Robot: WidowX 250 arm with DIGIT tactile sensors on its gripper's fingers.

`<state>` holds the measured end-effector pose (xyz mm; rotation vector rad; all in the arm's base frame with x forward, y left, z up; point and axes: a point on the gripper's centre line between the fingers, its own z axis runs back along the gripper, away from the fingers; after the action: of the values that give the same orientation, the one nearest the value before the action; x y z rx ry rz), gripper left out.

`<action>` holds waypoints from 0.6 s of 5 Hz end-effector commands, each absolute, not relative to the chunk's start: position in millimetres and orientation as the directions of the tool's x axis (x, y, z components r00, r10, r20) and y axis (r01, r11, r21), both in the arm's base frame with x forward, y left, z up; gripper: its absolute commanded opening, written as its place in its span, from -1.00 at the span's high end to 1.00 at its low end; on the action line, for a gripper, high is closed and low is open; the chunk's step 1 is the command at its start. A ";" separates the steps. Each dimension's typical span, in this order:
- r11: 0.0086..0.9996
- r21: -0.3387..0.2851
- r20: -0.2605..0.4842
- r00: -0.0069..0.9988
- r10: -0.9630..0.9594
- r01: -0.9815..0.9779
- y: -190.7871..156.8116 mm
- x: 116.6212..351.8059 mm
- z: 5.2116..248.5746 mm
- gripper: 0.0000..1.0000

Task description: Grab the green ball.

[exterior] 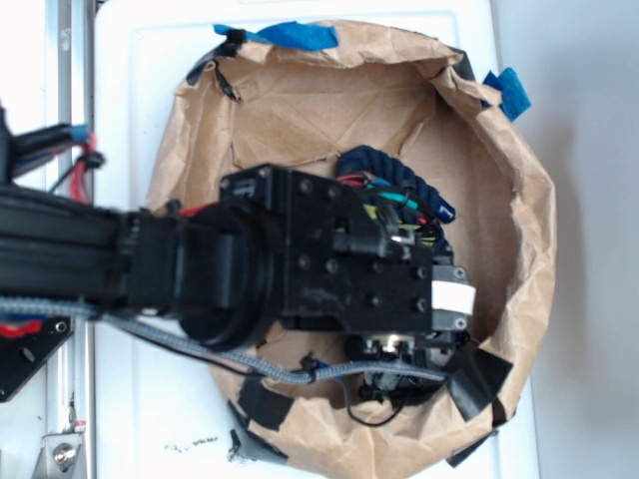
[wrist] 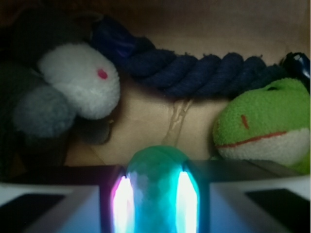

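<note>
The green ball (wrist: 158, 187), teal and dimpled, sits squeezed between my two fingers at the bottom middle of the wrist view, glowing where the pads press its sides. My gripper (wrist: 156, 204) is shut on it. In the exterior view the black arm and gripper (exterior: 404, 354) reach down into the brown paper-lined bowl (exterior: 519, 200), and the arm hides the ball there.
In the bowl beyond the ball lie a dark blue rope toy (wrist: 194, 68), a lime-green plush animal (wrist: 265, 124) at the right, and a grey and white stuffed toy (wrist: 73, 87) at the left. The rope toy (exterior: 384, 170) also shows above the arm.
</note>
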<state>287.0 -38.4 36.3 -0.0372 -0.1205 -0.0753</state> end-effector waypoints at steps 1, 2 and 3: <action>0.972 -0.107 0.187 0.956 0.225 -0.207 -12.0 299.1 124.6 1.00; 0.932 -0.124 0.095 0.931 0.353 -0.341 14.4 293.9 163.7 1.00; 0.936 -0.088 0.152 0.924 0.350 -0.340 26.0 273.2 190.9 1.00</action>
<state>271.3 23.2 168.6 -0.0608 -0.0824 0.3272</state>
